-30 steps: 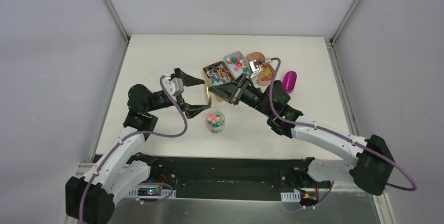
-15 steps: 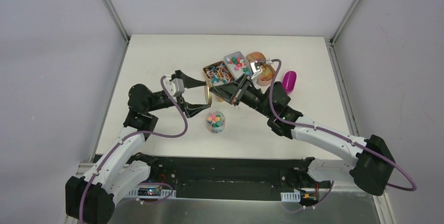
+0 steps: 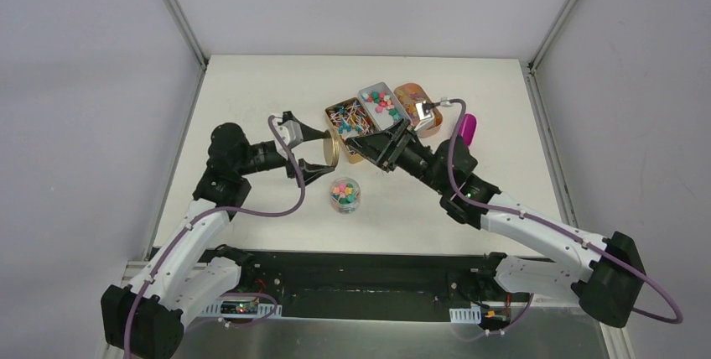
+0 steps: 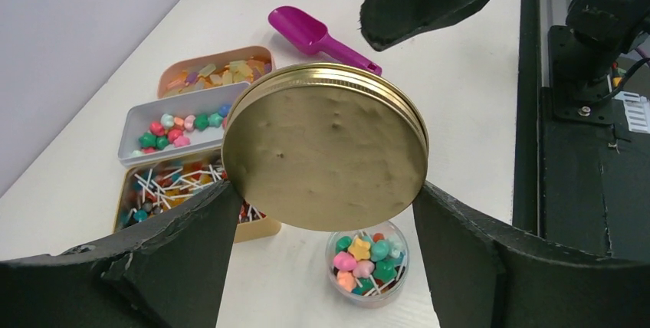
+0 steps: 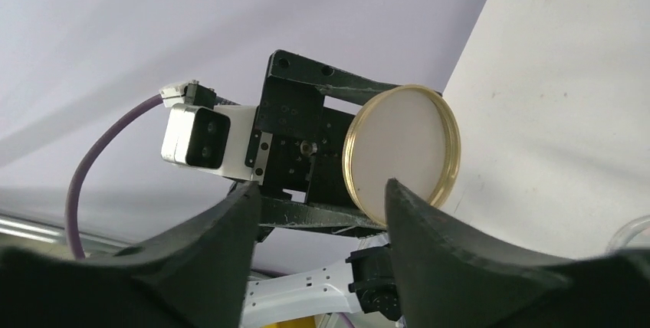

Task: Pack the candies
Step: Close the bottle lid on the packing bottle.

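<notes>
Candies (image 4: 366, 259), small bright lumps, fill a clear round plastic jar (image 4: 368, 300) mid-table; more lie in open trays (image 4: 132, 135) behind. L gripper (image 3: 325, 154) clamps a round gold metal lid (image 4: 326, 148) above the jar. R gripper (image 5: 318, 188) is spread wide, empty. Filling looks done, lid not yet on.

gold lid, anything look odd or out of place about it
The gold lid is not on any container. It is up on edge, gripped between the left hand's fingers, while the small jar of candies stands open beside it. The lid's face shows a few shallow dents. Nothing looks spilled.
</notes>
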You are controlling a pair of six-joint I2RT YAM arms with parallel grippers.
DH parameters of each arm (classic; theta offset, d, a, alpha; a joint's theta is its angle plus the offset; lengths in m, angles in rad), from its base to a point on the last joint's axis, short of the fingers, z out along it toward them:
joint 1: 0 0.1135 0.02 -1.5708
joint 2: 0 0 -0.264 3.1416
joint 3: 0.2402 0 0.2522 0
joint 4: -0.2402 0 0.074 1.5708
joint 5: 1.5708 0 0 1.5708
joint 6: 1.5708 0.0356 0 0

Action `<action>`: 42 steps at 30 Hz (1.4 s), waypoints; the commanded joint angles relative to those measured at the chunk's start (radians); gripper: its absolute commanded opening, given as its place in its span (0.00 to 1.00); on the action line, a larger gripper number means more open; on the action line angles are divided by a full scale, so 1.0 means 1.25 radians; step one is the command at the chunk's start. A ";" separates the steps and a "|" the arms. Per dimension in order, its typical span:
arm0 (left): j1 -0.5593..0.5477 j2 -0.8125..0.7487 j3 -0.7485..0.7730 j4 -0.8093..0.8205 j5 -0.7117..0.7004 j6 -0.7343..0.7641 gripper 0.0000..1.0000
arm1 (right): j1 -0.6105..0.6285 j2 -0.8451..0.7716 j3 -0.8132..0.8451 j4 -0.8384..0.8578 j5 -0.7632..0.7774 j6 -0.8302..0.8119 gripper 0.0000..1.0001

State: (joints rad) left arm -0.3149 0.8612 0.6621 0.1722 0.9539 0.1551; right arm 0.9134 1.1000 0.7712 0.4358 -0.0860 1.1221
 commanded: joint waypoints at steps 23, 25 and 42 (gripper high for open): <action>-0.313 0.266 0.302 -0.622 -0.525 0.217 0.80 | -0.005 -0.488 0.063 -0.690 0.543 -0.454 1.00; -0.330 0.301 0.319 -0.641 -0.544 0.210 0.79 | -0.005 -0.506 0.064 -0.697 0.559 -0.468 1.00; -0.366 0.474 0.391 -0.744 -0.618 0.187 0.78 | -0.005 -0.514 0.058 -0.704 0.573 -0.488 1.00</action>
State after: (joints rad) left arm -0.7635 1.4437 1.1046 -0.7368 0.2081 0.4042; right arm 0.9085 0.4530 0.8207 -0.4515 0.6113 0.5362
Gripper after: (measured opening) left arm 0.785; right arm 0.996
